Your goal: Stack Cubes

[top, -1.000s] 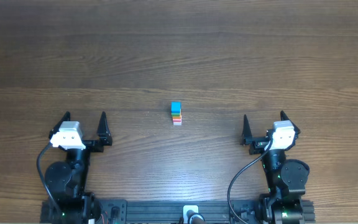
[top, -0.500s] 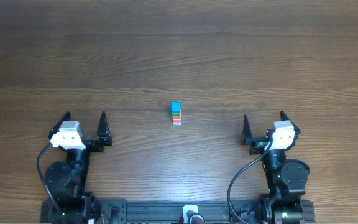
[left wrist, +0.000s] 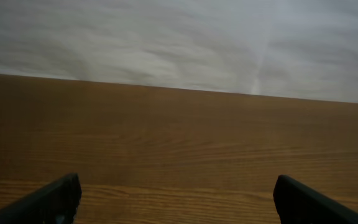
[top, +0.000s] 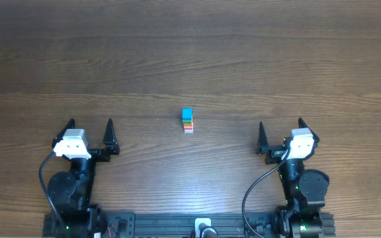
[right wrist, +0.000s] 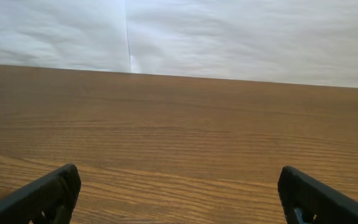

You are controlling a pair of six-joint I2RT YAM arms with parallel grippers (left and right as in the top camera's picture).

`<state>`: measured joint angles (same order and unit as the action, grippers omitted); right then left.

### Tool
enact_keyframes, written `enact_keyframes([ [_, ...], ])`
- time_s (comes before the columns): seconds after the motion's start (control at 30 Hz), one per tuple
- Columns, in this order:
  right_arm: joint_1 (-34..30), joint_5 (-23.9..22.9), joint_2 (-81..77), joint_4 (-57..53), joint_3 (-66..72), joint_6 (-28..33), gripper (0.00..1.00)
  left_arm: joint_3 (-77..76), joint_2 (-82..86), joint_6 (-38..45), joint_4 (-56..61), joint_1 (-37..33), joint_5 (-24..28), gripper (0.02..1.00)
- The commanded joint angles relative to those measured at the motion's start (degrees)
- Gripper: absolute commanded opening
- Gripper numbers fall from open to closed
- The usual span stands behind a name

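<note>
Though stacked, lower cubes (top: 188, 126) indistinct.

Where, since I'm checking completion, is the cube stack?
Top view: the cube stack stands mid-table, between the left gripper and right gripper, touching neither.

Overhead downward view; wrist views low, across table (top: 243, 53)

Cube stack (top: 188, 121) midway between grippers
</note>
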<state>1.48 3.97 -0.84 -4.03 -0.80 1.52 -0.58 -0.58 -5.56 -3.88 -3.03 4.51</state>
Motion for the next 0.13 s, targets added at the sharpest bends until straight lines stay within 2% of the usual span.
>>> enact_keyframes([
  [0.03,0.0,-0.6,0.5,0.0,0.5,-0.2,0.993,0.2,0.4,0.7,-0.2,-0.3,0.4,1.000],
  [0.13,0.0,-0.6,0.5,0.0,0.5,-0.2,0.993,0.2,0.4,0.7,-0.2,-0.3,0.4,1.000],
])
